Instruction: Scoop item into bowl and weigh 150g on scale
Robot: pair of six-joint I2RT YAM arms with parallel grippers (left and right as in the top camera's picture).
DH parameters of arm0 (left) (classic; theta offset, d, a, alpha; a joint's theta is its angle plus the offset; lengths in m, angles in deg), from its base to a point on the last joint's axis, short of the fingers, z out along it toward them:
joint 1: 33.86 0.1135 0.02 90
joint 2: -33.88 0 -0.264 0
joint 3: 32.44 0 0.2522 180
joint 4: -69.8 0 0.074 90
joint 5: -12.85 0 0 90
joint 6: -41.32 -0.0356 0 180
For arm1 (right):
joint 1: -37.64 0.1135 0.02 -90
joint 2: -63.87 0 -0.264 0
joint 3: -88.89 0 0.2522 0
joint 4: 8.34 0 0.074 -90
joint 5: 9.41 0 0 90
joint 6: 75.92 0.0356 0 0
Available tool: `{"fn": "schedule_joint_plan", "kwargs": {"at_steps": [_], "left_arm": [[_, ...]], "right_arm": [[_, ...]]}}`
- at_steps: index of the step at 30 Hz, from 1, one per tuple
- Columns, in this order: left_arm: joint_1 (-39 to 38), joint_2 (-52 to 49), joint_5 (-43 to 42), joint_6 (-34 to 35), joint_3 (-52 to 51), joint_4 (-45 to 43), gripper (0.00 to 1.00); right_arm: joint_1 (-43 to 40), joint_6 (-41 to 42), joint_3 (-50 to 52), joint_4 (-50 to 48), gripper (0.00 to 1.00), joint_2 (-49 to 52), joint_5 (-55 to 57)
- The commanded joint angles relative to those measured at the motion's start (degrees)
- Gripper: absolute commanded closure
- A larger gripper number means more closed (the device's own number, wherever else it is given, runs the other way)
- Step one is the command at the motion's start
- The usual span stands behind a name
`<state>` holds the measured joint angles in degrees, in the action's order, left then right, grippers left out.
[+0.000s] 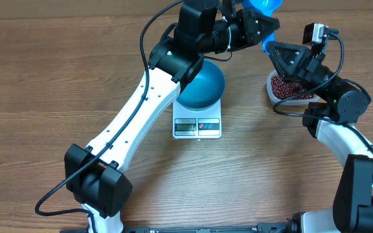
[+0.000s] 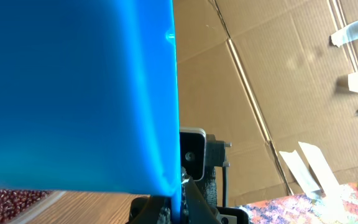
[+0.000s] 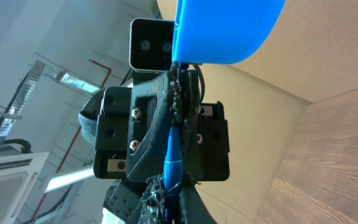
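Two arms rising from the near edge of the tabletop [image 1: 44,77]. Nearest of the task's things: scale [image 1: 197,127], display toward the arm bases, carrying the bowl [image 1: 203,87] on its platform, partly under the left forearm; contents of the bowl not discernible. Farther right, well apart from the scale: clear tub [image 1: 274,97] holding the beans [image 1: 290,85]. Farthest, above the tub's far side: scoop [image 1: 265,8] raised off the tabletop, left end effector [image 1: 271,26] clamped on its handle just below the cup, right end effector [image 1: 271,46] pinched together on the same handle lower down. Judged step: passing the scoop between arms, probably to the right one, beside the tub. For a clean pass: confirm a firm right-side pinch first, loosen only the left, withdraw straight back without twisting the handle, then dip the cup into the beans.
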<state>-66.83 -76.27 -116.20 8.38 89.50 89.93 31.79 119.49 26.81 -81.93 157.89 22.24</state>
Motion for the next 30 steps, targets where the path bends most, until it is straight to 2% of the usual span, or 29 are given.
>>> {"fn": "schedule_joint_plan", "kwargs": {"at_steps": [1, 3, 4, 5, 6, 7, 9, 11, 17, 20, 21, 25, 30], "left_arm": [[-0.4, 0.7, -1.0, -0.7, -0.1, -0.2, 0.95], [-0.5, 0.7, -1.0, -2.0, -0.1, -0.2, 0.90], [-0.5, 0.7, -0.9, -3.4, -0.1, 0.1, 0.80], [-0.5, 0.7, -0.5, -4.9, -0.1, 0.7, 0.67], [-0.5, 0.7, 0.1, -6.7, -0.1, 1.7, 0.50], [-0.5, 0.7, 0.6, -8.7, -0.1, 2.5, 0.40], [0.1, 0.7, 1.1, -13.3, -0.1, 3.6, 0.25], [1.3, 0.7, 0.8, -15.6, -0.1, 3.7, 0.18], [4.0, 0.7, -3.7, -20.1, -0.1, 3.5, 0.09], [5.3, 0.7, -7.4, -22.9, -0.1, 3.6, 0.05], [5.7, 0.7, -7.5, -22.9, -0.1, 4.0, 0.00], [7.8, 0.7, -7.5, -22.8, -0.1, 6.6, 0.00], [10.8, 0.7, -7.5, -23.0, -0.1, 12.4, 0.00]], "right_arm": [[0.1, 0.0, -1.3, -1.1, 0.96, -0.9, 2.5], [0.1, 0.0, -1.3, -1.1, 0.96, -0.9, 2.8], [0.1, -0.1, -1.3, -1.1, 0.96, -0.9, 2.9], [0.1, -0.4, -1.3, -1.1, 0.96, -0.9, 2.9], [0.1, -0.5, -1.3, -1.1, 0.96, -0.9, 2.8], [0.1, -0.6, -1.3, -1.0, 0.96, -0.9, 2.6], [0.1, -0.7, -1.3, -1.0, 0.96, -0.9, 1.3], [0.1, -1.9, -1.3, -1.0, 0.96, -0.9, -1.5], [0.0, -3.7, -1.3, -0.1, 0.96, -0.9, -11.6], [-0.9, -5.8, -1.3, 3.4, 0.96, -0.9, -15.9], [-1.4, -6.9, -1.3, 5.4, 0.96, -0.9, -17.0], [-5.0, -14.9, -1.3, 18.7, 0.96, -0.7, -23.8], [-11.8, -28.9, -1.2, 36.3, 0.96, -0.7, -31.6]]}}
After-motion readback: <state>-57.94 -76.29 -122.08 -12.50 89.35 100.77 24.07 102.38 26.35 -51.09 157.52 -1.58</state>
